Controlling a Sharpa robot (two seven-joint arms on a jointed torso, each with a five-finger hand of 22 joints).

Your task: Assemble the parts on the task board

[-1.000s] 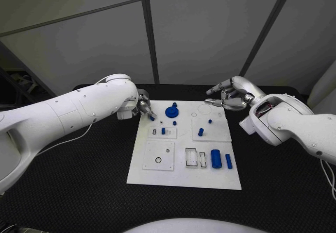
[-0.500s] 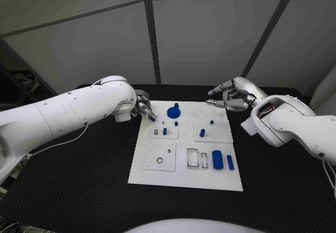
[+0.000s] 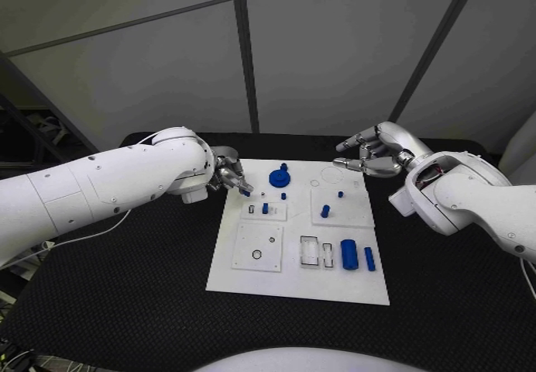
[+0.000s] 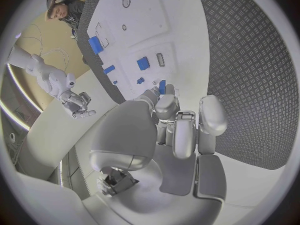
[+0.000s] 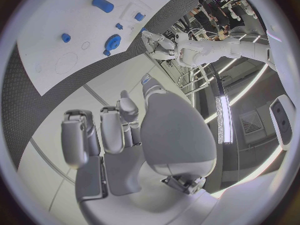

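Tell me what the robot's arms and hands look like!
Both arms are fat, smooth, glossy white tubes with rounded joints. The left arm has small dark dots on its shell and a thin white cable hanging below it. The right arm looks alike. Each ends in a shiny silver metal hand, left hand and right hand.

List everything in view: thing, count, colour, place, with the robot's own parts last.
Black textured table: one, under everything.
White rectangular task board: one, mid-table.
Round blue knobbed part: one, far end of the board.
Small blue pegs: a few, blue, middle of the board.
Blue cylinders: two, side by side, near right of the board.
Small blue part: one, pinched in the left hand.
Left hand: silver, at the board's far left corner.
Right hand: silver, holds nothing, beyond the board's far right corner.
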